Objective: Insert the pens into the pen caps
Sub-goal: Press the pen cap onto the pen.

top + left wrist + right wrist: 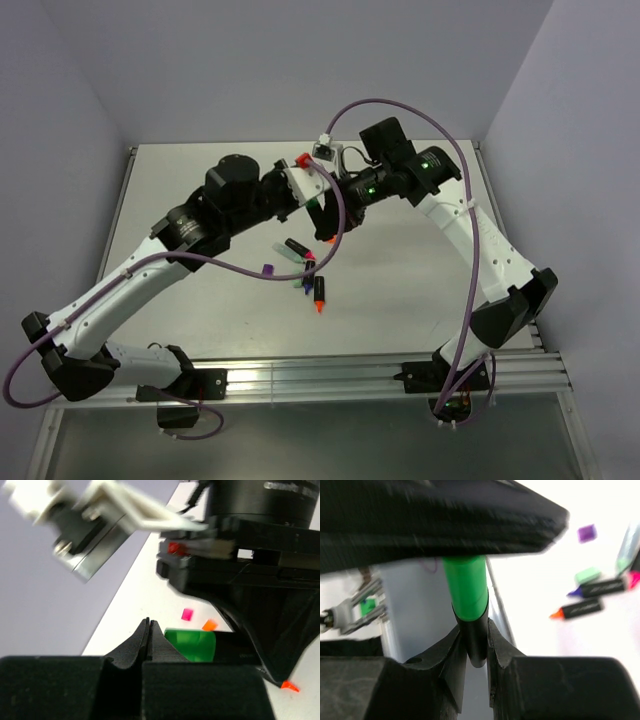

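Observation:
My right gripper (476, 640) is shut on the black barrel of a green pen (475, 640), whose green cap (466, 587) sticks up out of the jaws. In the left wrist view my left gripper (148, 636) has its fingers pressed together with nothing between them, and the green cap (194, 644) lies against the outside of the right finger. Both grippers meet above the middle of the table, the left (305, 197) beside the right (330, 222). Pens with orange (577, 610) and purple (600, 587) tips lie on the table.
A purple cap (586, 532) and a pale green cap (587, 575) lie near the loose pens (312, 275). A pink cap (187, 614) and an orange cap (209, 625) lie on the table beyond the left fingers. Grey walls enclose the table (420, 300).

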You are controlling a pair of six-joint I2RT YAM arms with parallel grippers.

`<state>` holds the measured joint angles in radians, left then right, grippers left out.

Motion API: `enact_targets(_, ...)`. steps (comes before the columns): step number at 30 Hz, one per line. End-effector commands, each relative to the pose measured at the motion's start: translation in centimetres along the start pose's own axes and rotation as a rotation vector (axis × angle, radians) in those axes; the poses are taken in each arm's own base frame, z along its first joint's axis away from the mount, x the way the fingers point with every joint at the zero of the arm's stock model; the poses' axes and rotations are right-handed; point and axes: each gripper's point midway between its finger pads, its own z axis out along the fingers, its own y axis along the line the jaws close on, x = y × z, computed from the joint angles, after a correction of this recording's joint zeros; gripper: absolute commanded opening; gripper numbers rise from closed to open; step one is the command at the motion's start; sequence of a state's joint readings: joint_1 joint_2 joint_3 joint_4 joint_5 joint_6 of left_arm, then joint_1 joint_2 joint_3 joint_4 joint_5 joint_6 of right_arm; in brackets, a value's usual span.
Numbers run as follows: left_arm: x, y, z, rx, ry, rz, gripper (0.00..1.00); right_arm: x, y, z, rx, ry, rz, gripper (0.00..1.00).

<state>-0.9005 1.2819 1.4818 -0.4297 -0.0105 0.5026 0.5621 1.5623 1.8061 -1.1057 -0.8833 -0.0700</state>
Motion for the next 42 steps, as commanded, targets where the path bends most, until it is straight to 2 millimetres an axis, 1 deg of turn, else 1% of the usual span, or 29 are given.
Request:
enact_targets(1, 1.1, -8.5, -1.4, 0.406, 0.049, -0.27, 0.01, -11.7, -3.2, -3.0, 0.15, -0.408, -0.37, 0.0)
enact_targets(2, 1.3, -6.5, -1.5, 0.358, 0.041, -0.296, 0.02, -11.7, -3.2, -2.9, 0.152, -0.409, -0.371, 0.0)
enact_targets(4, 1.3, -3.7, -1.5, 0.265, 0.011, -0.345, 0.08, -11.3, -3.5, -2.8, 0.156, -0.402, -0.362, 0.0)
enact_targets(6, 0.7, -1.5, -2.1, 0.193, -0.027, -0.365, 0.15, -11.1, -3.6, -2.8, 0.155, -0.4, -0.359, 0.0)
enact_targets(7, 0.7, -0.6, -2.2, 0.163, -0.029, -0.394, 0.28, -10.9, -3.7, -2.6, 0.152, -0.394, -0.354, 0.0)
enact_targets(8, 0.9, 1.2, -2.5, 0.109, -0.035, -0.413, 0.33, -10.8, -3.7, -2.7, 0.154, -0.395, -0.354, 0.0)
enact_targets(9, 0.5, 2.2, -2.9, 0.094, -0.059, -0.433, 0.37, -10.8, -3.7, -2.7, 0.152, -0.397, -0.354, 0.0)
enact_targets(10, 0.2, 3.0, -3.3, 0.094, -0.076, -0.479, 0.45, -10.8, -3.7, -2.7, 0.145, -0.4, -0.35, 0.0)
enact_targets(11, 1.4, 5.3, -3.7, 0.055, -0.068, -0.518, 0.49, -10.8, -3.3, -2.8, 0.131, -0.404, -0.353, 0.0)
enact_targets(12, 1.3, 6.5, -4.3, 0.051, -0.08, -0.572, 0.51, -11.1, -3.2, -3.0, 0.124, -0.418, -0.359, 0.0)
enact_targets(13, 1.6, 7.6, -5.3, 0.093, -0.105, -0.645, 0.54, -11.2, -3.0, -3.0, 0.111, -0.422, -0.347, 0.0)
enact_targets(14, 2.0, 8.1, -5.5, 0.127, -0.117, -0.691, 0.56, -11.2, -2.4, -3.1, 0.079, -0.423, -0.349, 0.0)
enact_targets(15, 2.1, 8.3, -6.2, 0.176, -0.135, -0.783, 0.57, -11.4, -2.4, -3.1, 0.069, -0.432, -0.355, 0.0)
enact_targets(16, 1.3, 9.4, -7.8, 0.254, -0.225, -0.778, 0.58, -11.4, -2.0, -3.2, 0.05, -0.435, -0.336, 0.0)
enact_targets(17, 0.5, 9.3, -8.9, 0.327, -0.283, -0.769, 0.58, -11.4, -1.6, -3.2, 0.03, -0.435, -0.339, 0.0)
enact_targets(18, 1.6, 8.6, -9.3, 0.382, -0.277, -0.929, 0.58, -11.4, -0.8, -3.3, -0.009, -0.44, -0.355, 0.0)
enact_targets(19, 1.4, 8.5, -10.2, 0.407, -0.312, -0.93, 0.58, -11.1, -0.5, -3.1, -0.039, -0.437, -0.33, 0.0)
enact_targets(20, -1.4, 8.7, -11.8, 0.384, -0.444, -0.745, 0.59, -11.1, -0.1, -3.1, -0.062, -0.443, -0.33, 0.0)
enact_targets(21, -0.1, 7.6, -11.6, 0.409, -0.438, -0.878, 0.6, -11.2, 0.6, -3.2, -0.1, -0.461, -0.318, 0.0)
enact_targets(23, -1.0, 7.2, -12.4, 0.402, -0.515, -0.866, 0.6, -11.4, 1.4, -3.4, -0.136, -0.492, -0.307, 0.0)
enact_targets(24, -1.0, 6.8, -12.6, 0.409, -0.551, -0.876, 0.6, -12.1, 2.3, -3.8, -0.168, -0.53, -0.35, 0.0)
enact_targets(25, -1.1, 6.5, -12.8, 0.408, -0.569, -0.882, 0.6, -11.6, 2.6, -3.5, -0.209, -0.52, -0.289, 0.0)
enact_targets(27, -1.3, 6.3, -12.9, 0.408, -0.597, -0.895, 0.6, -11.8, 3.1, -3.3, -0.244, -0.528, -0.284, 0.0)
enact_targets(29, -2.0, 5.3, -12.7, 0.445, -0.604, -0.9, 0.6, -11.6, 3.5, -2.5, -0.264, -0.516, -0.266, 0.0)
enact_targets(30, -1.9, 4.9, -12.3, 0.451, -0.606, -0.903, 0.6, -11.6, 3.7, -2.3, -0.27, -0.513, -0.266, 0.0)
enact_targets(31, -2.3, 4.0, -12.0, 0.48, -0.6, -0.918, 0.61, -11.6, 3.9, -2.0, -0.279, -0.508, -0.265, 0.0)
enact_targets(32, -2.3, 3.8, -11.8, 0.486, -0.602, -0.923, 0.6, -11.5, 4.0, -1.7, -0.288, -0.501, -0.257, 0.0)
enact_targets(34, -2.4, 3.2, -11.4, 0.5, -0.605, -0.944, 0.6, -11.3, 4.8, -1.1, -0.313, -0.49, -0.261, 0.0)
enact_targets(42, -3.0, 3.2, -10.9, 0.508, -0.627, -0.966, 0.6, -10.5, 6.8, 0.3, -0.363, -0.455, -0.281, 0.0)
